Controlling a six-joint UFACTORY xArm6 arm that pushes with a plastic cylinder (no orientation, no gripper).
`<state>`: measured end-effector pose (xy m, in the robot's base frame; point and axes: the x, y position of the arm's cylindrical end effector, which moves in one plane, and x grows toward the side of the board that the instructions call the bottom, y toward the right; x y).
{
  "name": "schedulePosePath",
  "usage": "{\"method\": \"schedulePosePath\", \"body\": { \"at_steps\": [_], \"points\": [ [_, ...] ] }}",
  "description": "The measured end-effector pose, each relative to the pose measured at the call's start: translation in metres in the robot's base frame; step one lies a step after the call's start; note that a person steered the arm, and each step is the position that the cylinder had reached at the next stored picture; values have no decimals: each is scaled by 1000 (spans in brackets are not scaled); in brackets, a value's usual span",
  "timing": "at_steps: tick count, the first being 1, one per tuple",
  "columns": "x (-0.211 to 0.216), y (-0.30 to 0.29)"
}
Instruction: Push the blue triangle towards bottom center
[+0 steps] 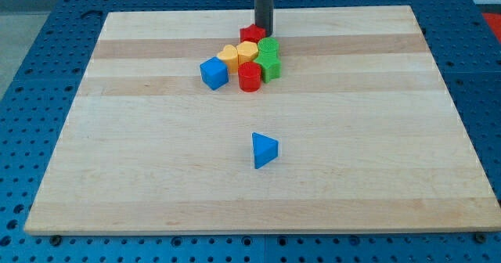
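Note:
The blue triangle (264, 150) lies alone on the wooden board (141, 161), a little below the board's middle. My tip (264, 30) is near the view's top centre, just above a red star block (252, 34) and far above the blue triangle. The rod rises straight out of the view's top.
A cluster sits below my tip: the red star, a green block (269, 47), a green star (268, 66), two yellow blocks (228, 55) (247, 51), a red cylinder (250, 77) and a blue cube (214, 73). A blue perforated table (39, 59) surrounds the board.

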<state>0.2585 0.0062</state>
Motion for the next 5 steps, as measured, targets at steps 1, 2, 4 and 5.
{"method": "schedulePosePath", "body": {
  "at_steps": [1,2,4,5],
  "points": [
    [0,-7],
    [-15,-9],
    [-27,100],
    [4,176]
  ]
}}
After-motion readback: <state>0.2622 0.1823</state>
